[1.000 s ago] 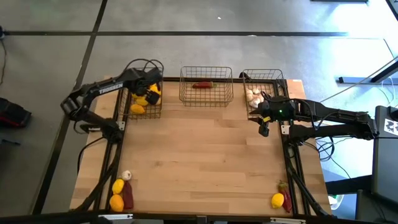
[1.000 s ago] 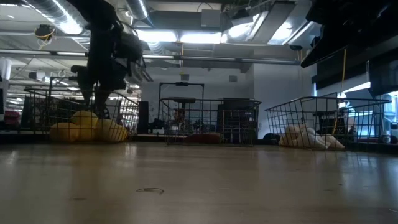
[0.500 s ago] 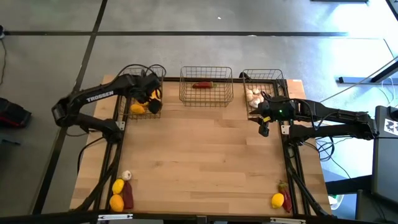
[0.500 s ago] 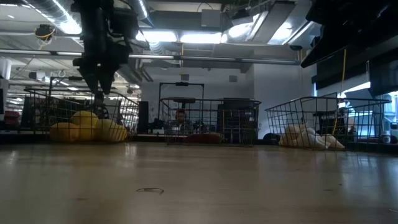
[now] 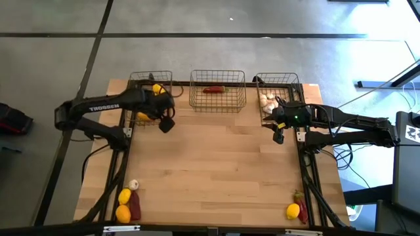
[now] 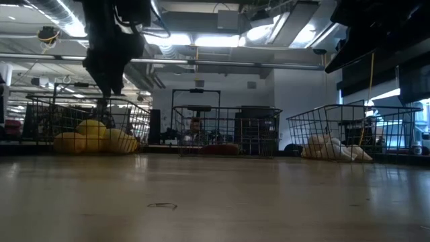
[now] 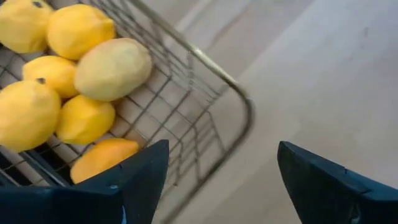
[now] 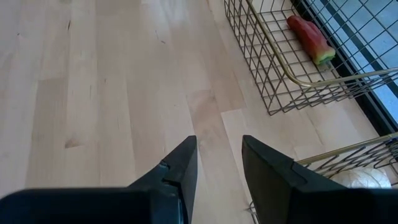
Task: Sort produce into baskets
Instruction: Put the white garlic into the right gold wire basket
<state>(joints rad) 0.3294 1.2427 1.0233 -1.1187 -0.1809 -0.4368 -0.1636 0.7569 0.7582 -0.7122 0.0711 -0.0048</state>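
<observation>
My left gripper (image 5: pixel 165 124) hangs open and empty above the table, just past the near right corner of the left basket (image 5: pixel 135 78). Its fingers (image 7: pixel 140 177) stand wide apart over that corner's rim (image 7: pixel 239 102). Several lemons (image 7: pixel 93 74) rest on the basket's mesh floor and also show in the low view (image 6: pixel 94 138). The middle basket (image 5: pixel 218 98) holds a red chili (image 5: pixel 213 90). The right basket (image 5: pixel 289 82) holds garlic bulbs (image 5: pixel 267 101). My right gripper (image 5: pixel 278 136) waits by the right basket's near left corner, its fingers (image 8: pixel 180 165) slightly apart with nothing between them.
Near the front left corner lie a garlic bulb (image 5: pixel 133 185), two lemons (image 5: pixel 123 203) and a dark red chili (image 5: pixel 135 208). At the front right lie a lemon (image 5: pixel 293 211) and a chili (image 5: pixel 300 202). The wooden table (image 5: pixel 216 164) stretches between the two heaps.
My left gripper has swung from over the left basket toward the table's near edge and a little right, rising slightly and rolling as it went. It has stayed open. It now hangs past the basket's near right corner.
</observation>
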